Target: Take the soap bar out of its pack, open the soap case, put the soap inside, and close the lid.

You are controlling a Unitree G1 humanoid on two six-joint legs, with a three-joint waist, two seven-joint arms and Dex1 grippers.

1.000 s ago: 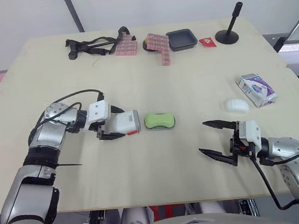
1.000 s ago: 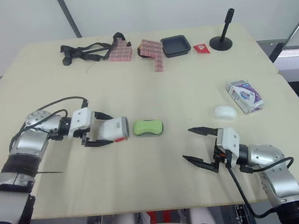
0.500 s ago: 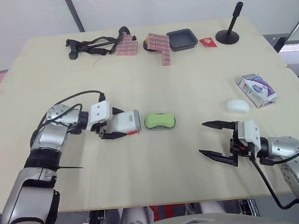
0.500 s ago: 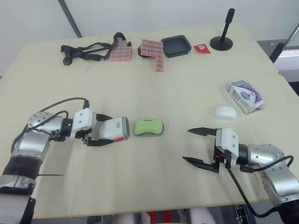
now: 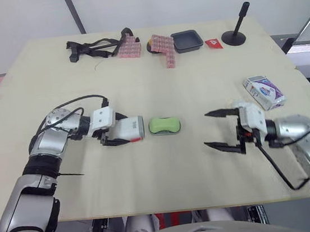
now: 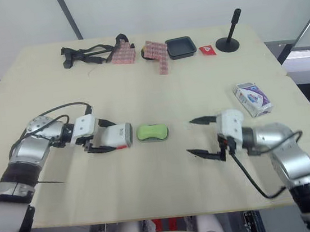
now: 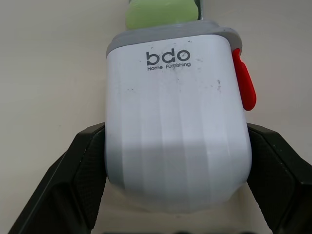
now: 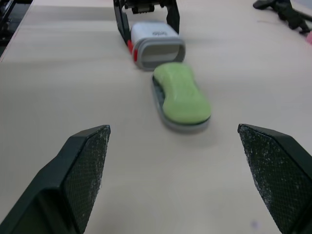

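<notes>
My left gripper is shut on the white soap case, which lies on its side on the table; in the left wrist view both fingers press its sides. The case's grey-rimmed mouth faces a green rounded piece on a grey tray, just beyond it. My right gripper hovers open to the right of that green piece, with nothing between its fingers. The purple-and-white soap pack lies behind the right wrist. The right gripper's body hides the spot where the white soap bar lay.
Along the far edge lie black straps, pink checked cloths, a black tray, a small red packet and a black stand. Bare tabletop separates the two grippers and the far row.
My right gripper has moved away from the front edge toward the soap pack, still open, and now covers the white soap bar. The left gripper and case have stayed put.
</notes>
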